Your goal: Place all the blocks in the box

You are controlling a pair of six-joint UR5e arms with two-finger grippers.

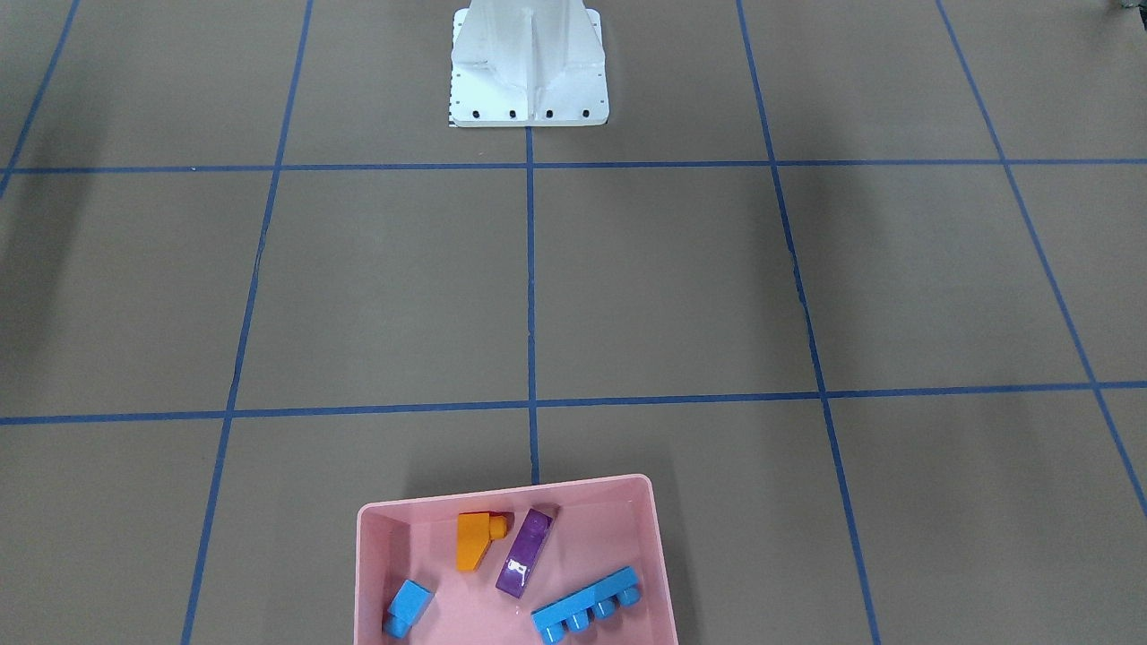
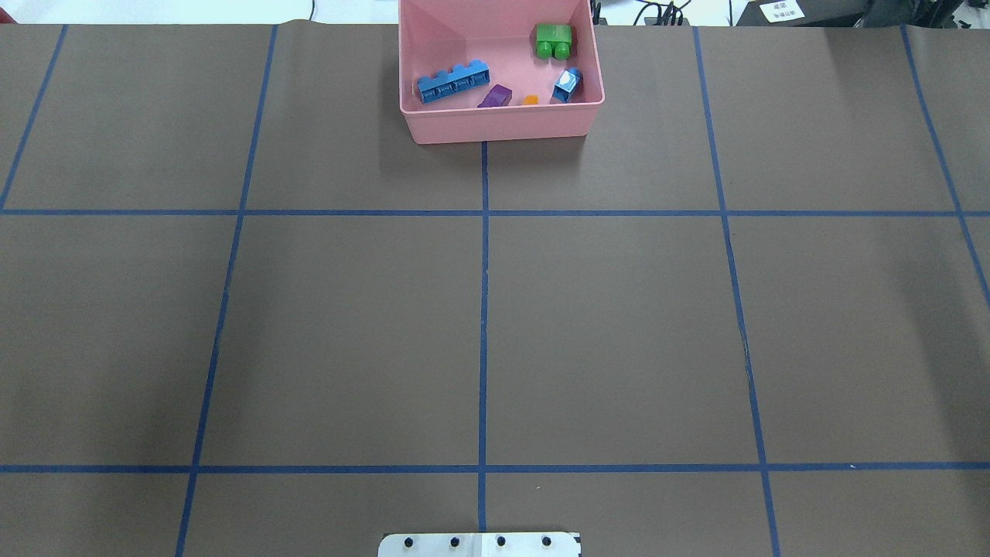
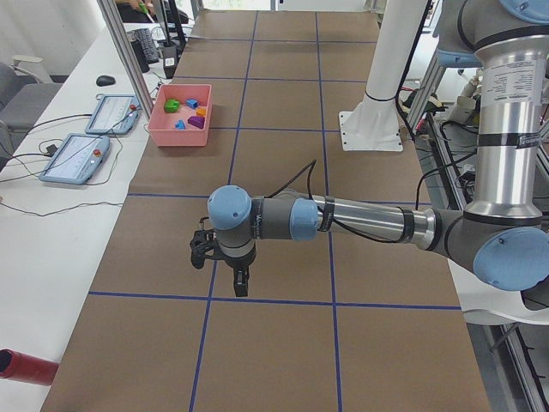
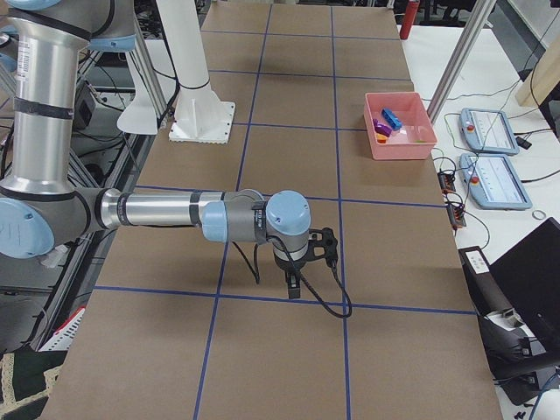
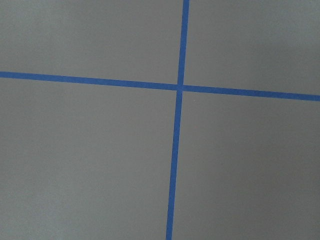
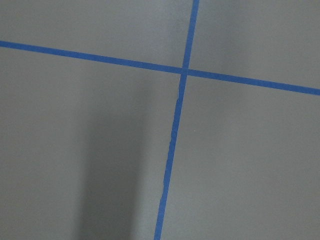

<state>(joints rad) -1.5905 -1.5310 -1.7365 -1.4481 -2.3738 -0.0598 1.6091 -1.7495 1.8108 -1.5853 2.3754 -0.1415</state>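
Note:
The pink box (image 1: 502, 491) stands at the table's far edge from the robot, near the middle (image 2: 503, 124). Inside it lie the orange sloped block (image 1: 473, 540), the purple sloped block (image 1: 525, 554), the tiny blue cube (image 1: 410, 606) and the long blue bar (image 1: 587, 606). My left gripper (image 3: 239, 285) shows only in the exterior left view, hanging over bare table far from the box (image 3: 178, 137). My right gripper (image 4: 293, 287) shows only in the exterior right view, also over bare table. I cannot tell whether either is open or shut. Both wrist views show only table and blue tape.
A green block (image 2: 554, 40) also lies in the box. The white robot base (image 1: 529, 67) stands at the robot's edge of the table. Blue tape lines grid the brown surface. Teach pendants (image 3: 75, 159) and a red cylinder (image 3: 26, 365) lie on the side bench.

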